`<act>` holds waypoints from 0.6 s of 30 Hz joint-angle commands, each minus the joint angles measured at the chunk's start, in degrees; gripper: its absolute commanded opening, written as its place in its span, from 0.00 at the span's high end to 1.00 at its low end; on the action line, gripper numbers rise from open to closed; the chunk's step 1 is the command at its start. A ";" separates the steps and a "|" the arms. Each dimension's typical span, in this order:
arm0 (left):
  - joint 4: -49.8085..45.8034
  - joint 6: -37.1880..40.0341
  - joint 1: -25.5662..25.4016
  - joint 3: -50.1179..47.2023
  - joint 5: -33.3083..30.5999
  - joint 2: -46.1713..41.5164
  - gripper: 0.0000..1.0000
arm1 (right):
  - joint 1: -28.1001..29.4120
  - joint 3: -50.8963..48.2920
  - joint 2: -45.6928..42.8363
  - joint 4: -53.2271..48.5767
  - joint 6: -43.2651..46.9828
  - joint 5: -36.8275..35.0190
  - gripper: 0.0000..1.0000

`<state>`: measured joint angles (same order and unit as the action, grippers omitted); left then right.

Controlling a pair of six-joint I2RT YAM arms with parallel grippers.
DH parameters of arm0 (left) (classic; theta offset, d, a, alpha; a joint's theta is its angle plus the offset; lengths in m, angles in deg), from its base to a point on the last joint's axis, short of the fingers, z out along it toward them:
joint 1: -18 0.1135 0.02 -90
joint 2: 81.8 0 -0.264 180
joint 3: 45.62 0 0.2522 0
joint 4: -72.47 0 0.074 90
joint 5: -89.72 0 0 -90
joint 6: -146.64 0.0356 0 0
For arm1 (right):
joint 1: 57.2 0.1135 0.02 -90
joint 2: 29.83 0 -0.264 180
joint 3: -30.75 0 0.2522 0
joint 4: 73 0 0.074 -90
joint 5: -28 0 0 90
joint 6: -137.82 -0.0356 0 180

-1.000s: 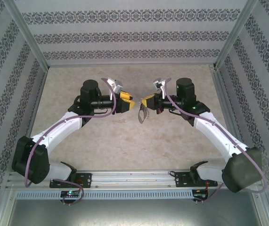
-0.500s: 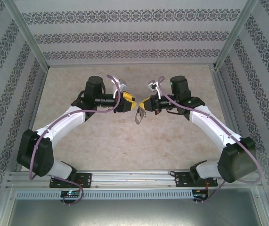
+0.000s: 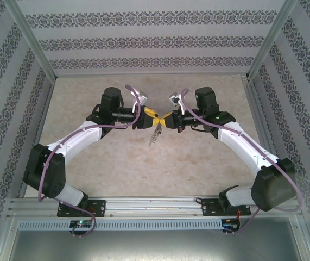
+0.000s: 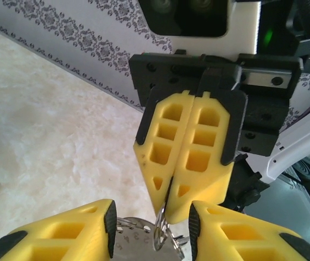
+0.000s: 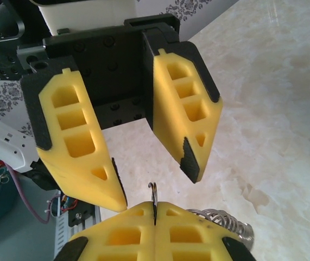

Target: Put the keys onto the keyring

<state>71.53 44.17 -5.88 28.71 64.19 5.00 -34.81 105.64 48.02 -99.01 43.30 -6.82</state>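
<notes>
From above, the two arms reached in from both sides and met over the middle of the table (image 3: 116,163). The left gripper (image 3: 156,117) and the right gripper (image 3: 166,116) pointed at each other, tip to tip, up in the air. The keyring (image 3: 154,134) hung down just under the spot where they met. It was grey and thin, with a jagged edge, and it tilted a little. From this high up I could not tell how the fingers stood.

From the left wrist, the left gripper's own yellow fingers (image 4: 78,231) sat at the bottom with a gap between them. A flat grey metal part of the keyring (image 4: 138,239) lay in that gap. I could not tell if the fingers touched it. Right across from them, the right gripper (image 4: 170,205) pointed down with its two yellow fingers pressed together. A thin metal loop came out from their tips.

From the right wrist, the right gripper's own fingers (image 5: 116,234) were at the bottom, squeezed tight with no gap. They pinched a thin wire end of the keyring (image 5: 153,193), which poked up from between them. The left gripper (image 5: 156,187) faced them with its fingers spread apart, one on each side of that wire end and not touching it. A curly wire part lay low down, just beside the right fingers, over the pale table.
</notes>
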 commanded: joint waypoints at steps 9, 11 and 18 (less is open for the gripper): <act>6.04 -3.26 0.23 -1.65 3.30 0.39 0.64 | 0.40 1.54 -0.23 1.44 1.06 0.61 1.00; 5.70 -2.97 0.24 -2.03 3.01 0.18 0.63 | 0.35 1.55 -0.37 1.48 1.17 0.58 1.00; 6.16 -2.99 0.23 -2.19 3.25 0.11 0.68 | 0.10 1.59 -0.41 1.70 0.97 0.48 1.00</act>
<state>74.79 41.54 -5.88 26.88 65.74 5.33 -34.83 105.64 48.02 -98.99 43.33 -7.06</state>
